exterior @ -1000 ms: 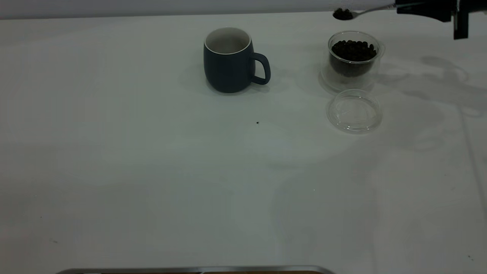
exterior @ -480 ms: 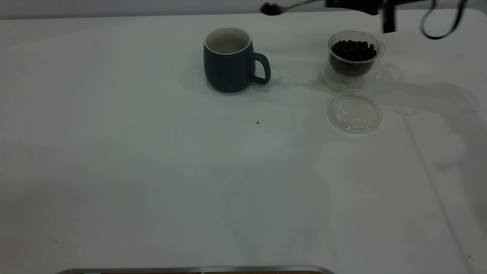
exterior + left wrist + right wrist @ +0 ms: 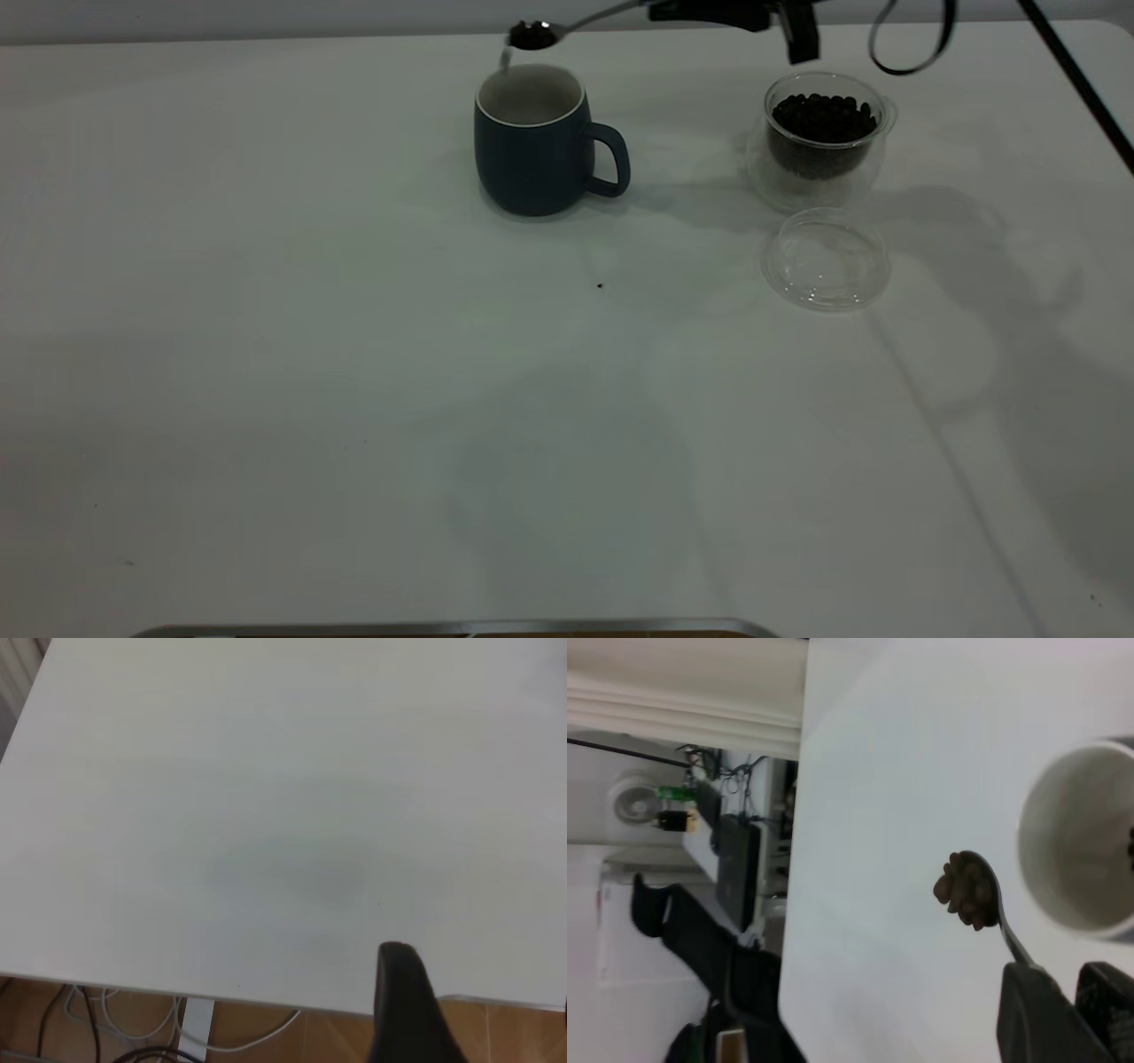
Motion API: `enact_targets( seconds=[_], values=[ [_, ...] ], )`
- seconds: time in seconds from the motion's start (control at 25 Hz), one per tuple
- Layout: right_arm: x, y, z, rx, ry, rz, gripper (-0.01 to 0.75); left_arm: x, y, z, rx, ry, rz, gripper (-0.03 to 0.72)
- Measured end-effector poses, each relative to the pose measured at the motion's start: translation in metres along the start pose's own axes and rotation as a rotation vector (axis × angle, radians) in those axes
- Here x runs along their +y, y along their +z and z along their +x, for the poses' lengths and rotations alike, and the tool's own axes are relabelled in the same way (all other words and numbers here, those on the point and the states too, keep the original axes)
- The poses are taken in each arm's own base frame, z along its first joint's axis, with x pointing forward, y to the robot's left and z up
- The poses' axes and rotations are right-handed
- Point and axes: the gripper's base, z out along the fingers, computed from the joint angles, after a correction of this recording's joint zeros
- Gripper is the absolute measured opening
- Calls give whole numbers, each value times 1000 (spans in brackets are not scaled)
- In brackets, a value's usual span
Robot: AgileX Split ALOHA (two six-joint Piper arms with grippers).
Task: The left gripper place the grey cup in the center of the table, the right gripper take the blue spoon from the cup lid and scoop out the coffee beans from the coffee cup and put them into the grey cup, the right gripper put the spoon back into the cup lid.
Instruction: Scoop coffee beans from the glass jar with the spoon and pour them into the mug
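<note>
Hovering above far rim of grey cup (image 3: 532, 146), blue spoon (image 3: 547, 32) heaped with coffee beans (image 3: 531, 35), handle clamped in right gripper (image 3: 700, 11) fingers; cup upright mid-surface (image 3: 354, 399), handle toward coffee cup (image 3: 824, 133); cup lid (image 3: 826, 259) just beside it; left gripper (image 3: 403, 1010) parked at surface edge, finger state cannot be told

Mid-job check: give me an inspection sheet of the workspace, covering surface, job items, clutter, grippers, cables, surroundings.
Surface: white table, a few dark specks.
Grey cup: upright, handle toward the coffee cup.
Coffee cup: upright, coffee beans inside.
Cup lid: flat on the table, nothing in it.
Blue spoon: loaded with beans, above the grey cup's rim.
Clutter: nothing seen.
Right gripper: shut on the spoon handle.
Left gripper: over the table edge.
Cables: black loop hanging by the right arm.
Surroundings: metal edge at the near side.
</note>
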Motion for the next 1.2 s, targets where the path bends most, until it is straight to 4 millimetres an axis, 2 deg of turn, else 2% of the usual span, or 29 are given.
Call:
enact_targets(
  seconds=[0.16, 0.36, 0.6, 1.2],
  values=[
    [-1, 8, -1, -38, -1, 50, 92, 0, 0, 0, 0, 0, 0, 489],
    [-13, 12, -2, -75, 2, 101, 92, 0, 0, 0, 0, 0, 0, 489],
    [-18, 13, -3, -93, -83, 125, 92, 0, 0, 0, 0, 0, 0, 489],
    [-9, 19, 0, -60, -580, 132, 92, 0, 0, 0, 0, 0, 0, 489]
  ],
)
